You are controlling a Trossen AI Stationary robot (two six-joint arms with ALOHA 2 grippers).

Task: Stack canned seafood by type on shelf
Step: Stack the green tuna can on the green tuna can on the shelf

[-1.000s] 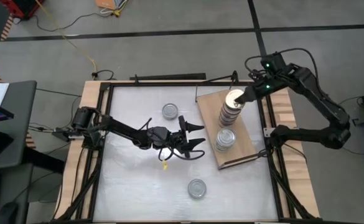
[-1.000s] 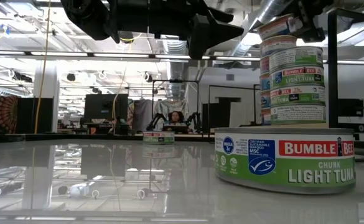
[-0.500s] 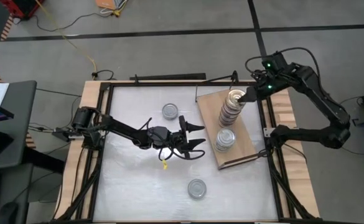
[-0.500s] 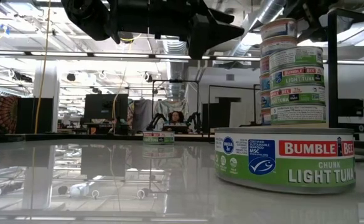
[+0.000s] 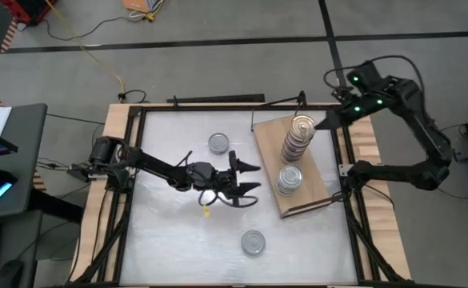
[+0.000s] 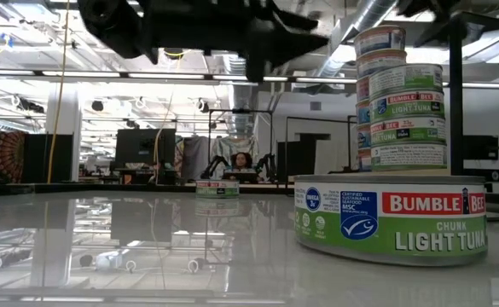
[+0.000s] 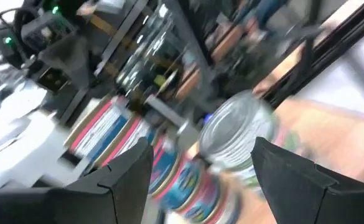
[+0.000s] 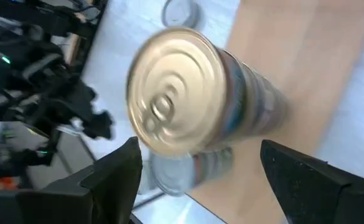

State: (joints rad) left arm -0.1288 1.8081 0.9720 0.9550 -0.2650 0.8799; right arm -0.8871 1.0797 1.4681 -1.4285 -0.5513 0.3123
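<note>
On the shelf point(image 5: 318, 172) stand two stacks of tins: a tall one point(image 5: 298, 138) with a gold-lidded tin on top point(image 8: 175, 115), and a shorter one point(image 5: 290, 179) nearer the near edge. Two tins lie loose on the white tabletop, one toward the far side point(image 5: 219, 143) and one near the near edge point(image 5: 253, 242). My right gripper point(image 5: 322, 125) is open beside the tall stack's top, on its right, touching nothing. My left gripper point(image 5: 256, 178) is open above mid-table, left of the shelf, its fingers point(image 7: 122, 180) pointing at the stacks.
The near loose tin fills the low view's right foreground point(image 6: 390, 220), with the tall stack point(image 6: 401, 102) behind it. The pale wooden table rim point(image 5: 370, 144) and black frame bars run close to the shelf's right side. A person sits in the room beyond the table point(image 6: 242, 161).
The top gold-lidded tin, tilted a second ago with my right gripper at it, now sits level on the tall stack. My right gripper has drawn back from it toward the table's right edge.
</note>
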